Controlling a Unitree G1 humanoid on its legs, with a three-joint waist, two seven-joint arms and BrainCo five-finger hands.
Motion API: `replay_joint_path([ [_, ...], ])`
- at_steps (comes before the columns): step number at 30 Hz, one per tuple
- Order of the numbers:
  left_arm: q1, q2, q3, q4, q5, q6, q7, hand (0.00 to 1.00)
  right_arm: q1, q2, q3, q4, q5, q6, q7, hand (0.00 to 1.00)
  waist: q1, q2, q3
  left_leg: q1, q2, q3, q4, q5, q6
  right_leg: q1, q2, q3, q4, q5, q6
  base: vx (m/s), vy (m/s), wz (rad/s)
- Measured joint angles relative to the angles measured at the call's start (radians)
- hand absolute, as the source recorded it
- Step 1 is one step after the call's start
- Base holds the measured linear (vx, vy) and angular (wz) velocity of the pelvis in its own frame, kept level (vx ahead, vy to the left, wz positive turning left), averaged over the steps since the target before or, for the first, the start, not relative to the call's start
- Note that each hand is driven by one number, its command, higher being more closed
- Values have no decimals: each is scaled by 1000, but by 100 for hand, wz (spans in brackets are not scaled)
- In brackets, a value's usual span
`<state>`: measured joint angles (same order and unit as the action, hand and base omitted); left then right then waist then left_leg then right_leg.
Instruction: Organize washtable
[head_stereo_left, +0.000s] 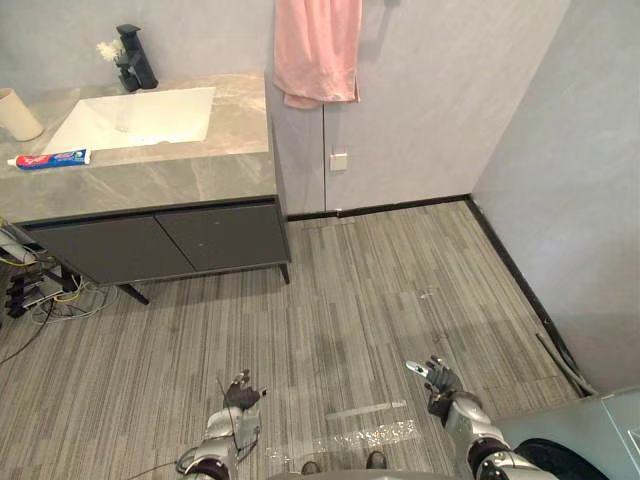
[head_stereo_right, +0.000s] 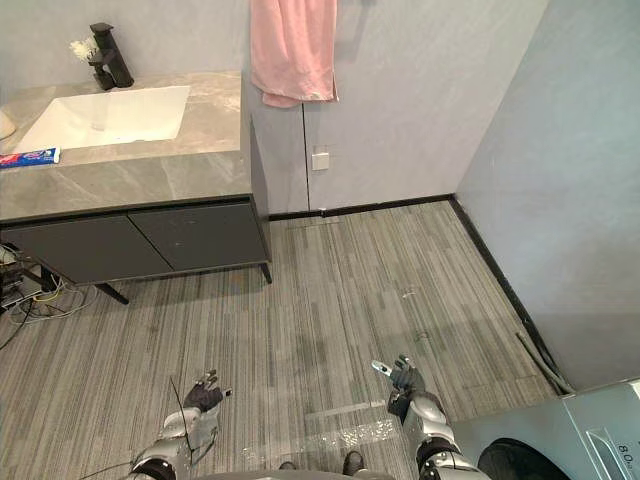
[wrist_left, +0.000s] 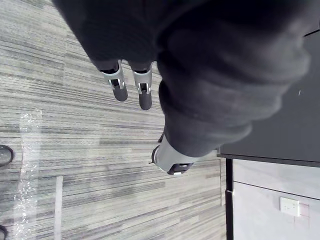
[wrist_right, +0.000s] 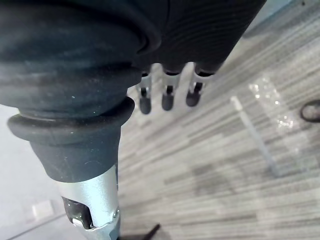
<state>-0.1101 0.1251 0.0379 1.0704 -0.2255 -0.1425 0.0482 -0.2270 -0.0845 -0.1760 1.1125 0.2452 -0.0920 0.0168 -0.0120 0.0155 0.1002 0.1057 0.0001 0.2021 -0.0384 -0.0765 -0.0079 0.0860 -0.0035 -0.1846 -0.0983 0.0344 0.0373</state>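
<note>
Left hand (head_stereo_left: 240, 400) hangs low at the bottom of the frame, left of centre, above the floor (head_stereo_left: 350, 300). Its fingers (wrist_left: 119, 86) are straight and loose, and it holds nothing. Right hand (head_stereo_left: 438, 382) is at the bottom right, also over the floor, with its fingers (wrist_right: 167, 98) likewise straight and nothing in it. Both hands are well apart from the washtable (head_stereo_left: 200, 170), which fills the upper left of the frame.

On its grey stone top, a tube (head_stereo_left: 50, 159) lies flat near the front edge at the far left. The tube is red, white and blue, and its print is too small to read. A beige cup (head_stereo_left: 18, 113) stands behind the tube at the left edge. A white sink (head_stereo_left: 140, 118) is set into the top, with a black tap (head_stereo_left: 135, 58) behind it and a small white flower sprig (head_stereo_left: 108, 48) just beside the tap.

Below the top are dark doors (head_stereo_left: 150, 240), and cables (head_stereo_left: 40, 290) lie tangled on the floor at the left. A pink towel (head_stereo_left: 318, 50) hangs on the wall right of the washtable, with a white socket (head_stereo_left: 339, 161) below it. At the lower right corner stands a washer (head_stereo_right: 580, 430) with a small label of unreadable print.
</note>
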Motion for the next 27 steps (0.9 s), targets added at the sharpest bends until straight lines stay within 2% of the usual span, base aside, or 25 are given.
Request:
replay_joint_path([
  [14, 28, -6, -35, 2, -7, 1, -2, 0, 41, 4, 8, 3, 0, 6, 5, 0, 0, 2, 8, 9, 0, 8, 0, -4, -6, 6, -1, 0, 0, -2, 3, -24, -12, -1],
  [22, 53, -7, -35, 17, -8, 0, 5, 0, 51, 14, 9, 1, 39, 3, 4, 0, 4, 0, 20, -18, 6, 81, -1, -4, -5, -63, 6, 69, 20, 7, -12, -63, -22, -29],
  [24, 43, -1, -35, 3, -18, -1, 16, 0, 25, 21, 15, 1, 44, 1, 3, 0, 11, 0, 55, -38, 22, 125, 13, -4, -5, -160, 10, 79, 170, -44, -5, -65, -12, -54],
  [25, 32, 3, -36, -10, -34, -1, 21, 0, 17, 24, 26, -1, 61, 0, 3, 0, 12, -13, 85, -39, 21, 142, 21, -4, -5, -211, 1, 71, 271, -86, -2, -74, -33, -32],
  [27, 21, 4, -39, -20, -54, -2, 23, 0, 22, 28, 29, -2, 65, 0, -2, 0, 7, -21, 104, -36, 29, 144, 25, -5, -6, -253, -17, 29, 352, -141, 5, -36, -66, -13],
])
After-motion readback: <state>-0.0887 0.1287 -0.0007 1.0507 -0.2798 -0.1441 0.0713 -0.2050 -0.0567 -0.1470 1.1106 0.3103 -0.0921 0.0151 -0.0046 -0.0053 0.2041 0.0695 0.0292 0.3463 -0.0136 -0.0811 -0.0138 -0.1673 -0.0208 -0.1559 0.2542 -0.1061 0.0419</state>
